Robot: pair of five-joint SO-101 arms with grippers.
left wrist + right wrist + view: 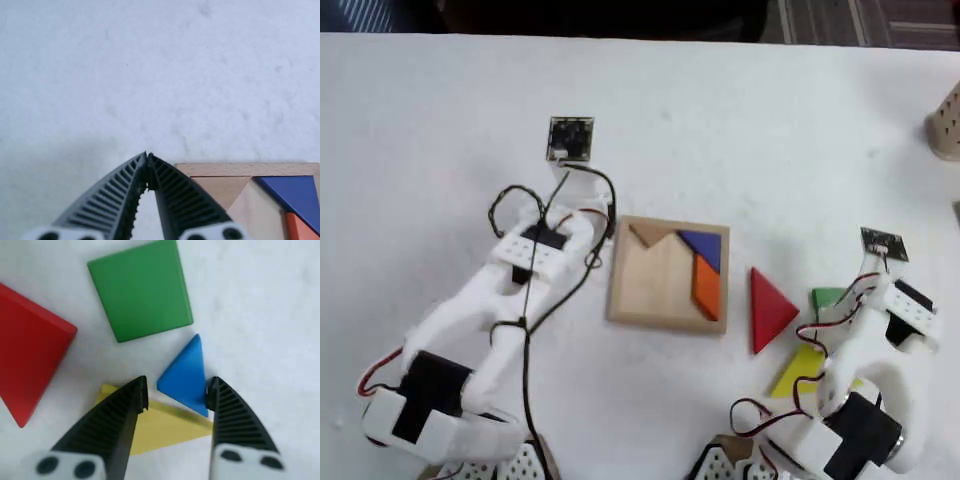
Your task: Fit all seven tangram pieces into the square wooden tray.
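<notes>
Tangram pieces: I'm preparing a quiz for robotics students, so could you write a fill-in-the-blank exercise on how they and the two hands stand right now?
1. The left hand, next to a corner of the wooden tray, is ____.
2. The small triangle straddled by the open right hand is ____.
3. The large triangle lying between the wooden tray and the green square is ____.
Missing words: shut; blue; red.
</notes>
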